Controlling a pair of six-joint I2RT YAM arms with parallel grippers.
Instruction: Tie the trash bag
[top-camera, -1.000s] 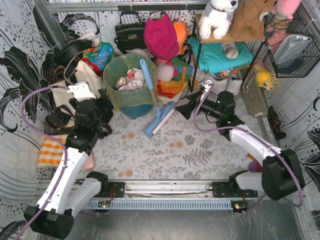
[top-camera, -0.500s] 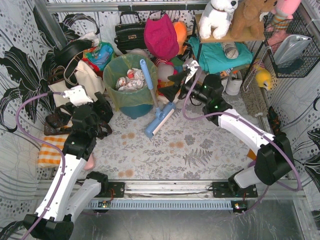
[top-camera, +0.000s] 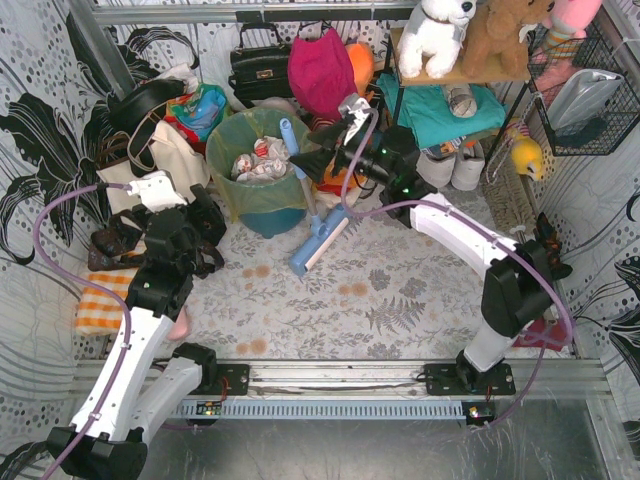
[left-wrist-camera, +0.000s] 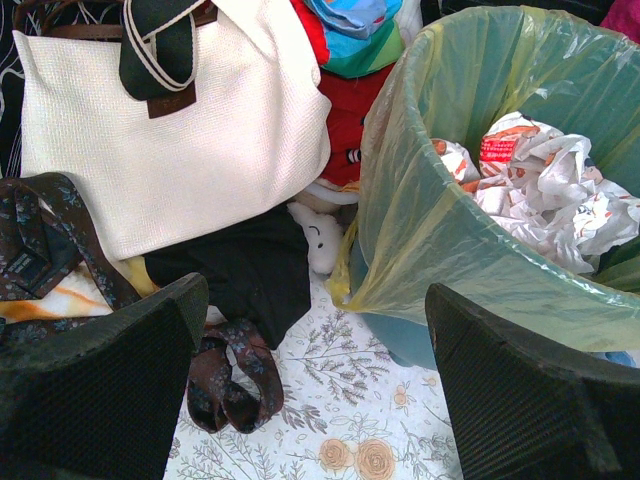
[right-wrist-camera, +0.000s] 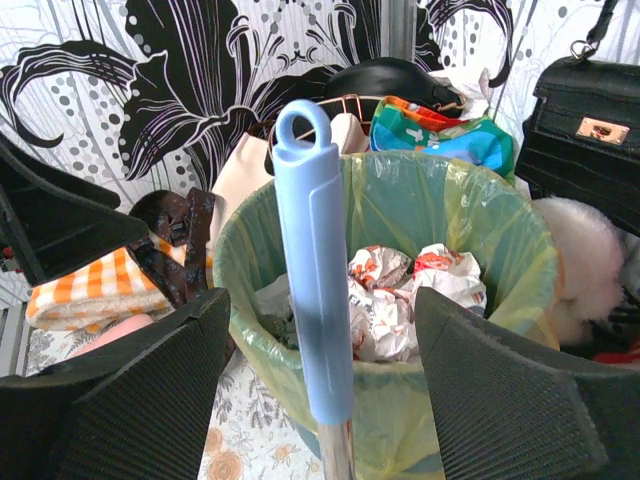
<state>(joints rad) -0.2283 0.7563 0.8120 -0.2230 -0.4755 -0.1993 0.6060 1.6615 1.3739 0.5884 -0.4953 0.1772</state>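
A pale blue plastic handle (right-wrist-camera: 312, 280) with a ring-shaped tip is standing upright between the right gripper's (right-wrist-camera: 320, 390) spread black fingers (right-wrist-camera: 140, 390), touching neither. Behind it, toward 12 o'clock, the thin translucent yellow-green trash bag (right-wrist-camera: 500, 250) is gaping open, holding crumpled white paper (right-wrist-camera: 400, 300).

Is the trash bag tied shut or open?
Open. The bag has its mouth folded over the rim of the bin, untied, and crumpled paper shows inside.

blue squeegee (right-wrist-camera: 315, 280) leaning on teal bin (top-camera: 270, 222) — cream tote (left-wrist-camera: 180, 130) nearby
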